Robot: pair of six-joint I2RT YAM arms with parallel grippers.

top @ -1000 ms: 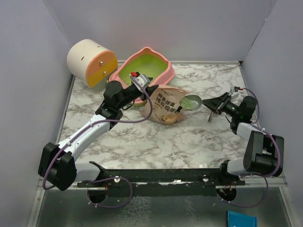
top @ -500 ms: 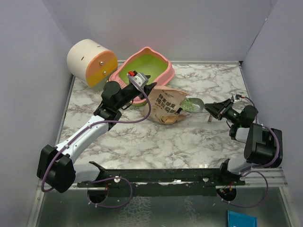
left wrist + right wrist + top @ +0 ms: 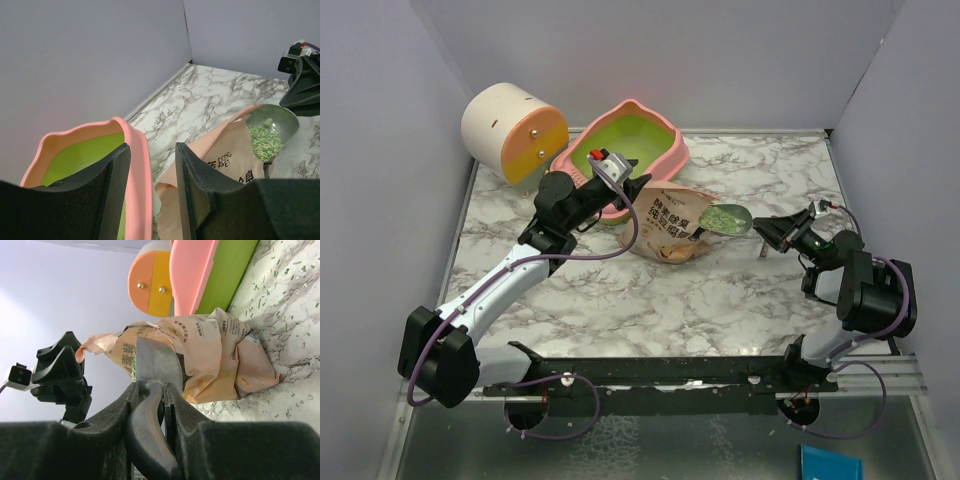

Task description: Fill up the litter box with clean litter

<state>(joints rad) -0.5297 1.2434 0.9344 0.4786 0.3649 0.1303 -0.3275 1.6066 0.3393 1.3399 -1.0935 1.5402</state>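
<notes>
**Q:** What is seen from above?

**A:** The litter box (image 3: pixel 672 150) is set at the far left of the table (image 3: pixel 740 290), just beside a cylinder (image 3: pixel 513 132). A bag (image 3: pixel 670 230) is laid against the near side of the box. The left gripper (image 3: pixel 628 188) is placed above the near rim of the box, by the left edge of the bag. A scoop (image 3: pixel 732 218) is held at the right end of the bag by the right gripper (image 3: pixel 772 232). Litter (image 3: pixel 718 214) is carried in its bowl.

**Q:** What is given by the left wrist view?

**A:** The jaws are seen partly apart, with the pink rim of the box beyond them. The green inside of the box is seen behind the left finger (image 3: pixel 112 185). The edge of the bag lies close to the right finger. The rim is not pinched. Further off, the scoop is seen with the litter gathered in the near part of the bowl.

**Q:** And by the right wrist view?

**A:** The jaws are closed firmly on the dark handle of the scoop, so the scoop is held. Past the grey back of the bowl, the crumpled bag is seen. The box and the cylinder are seen beyond it. Stray grains are scattered over the table beside the bag.
</notes>
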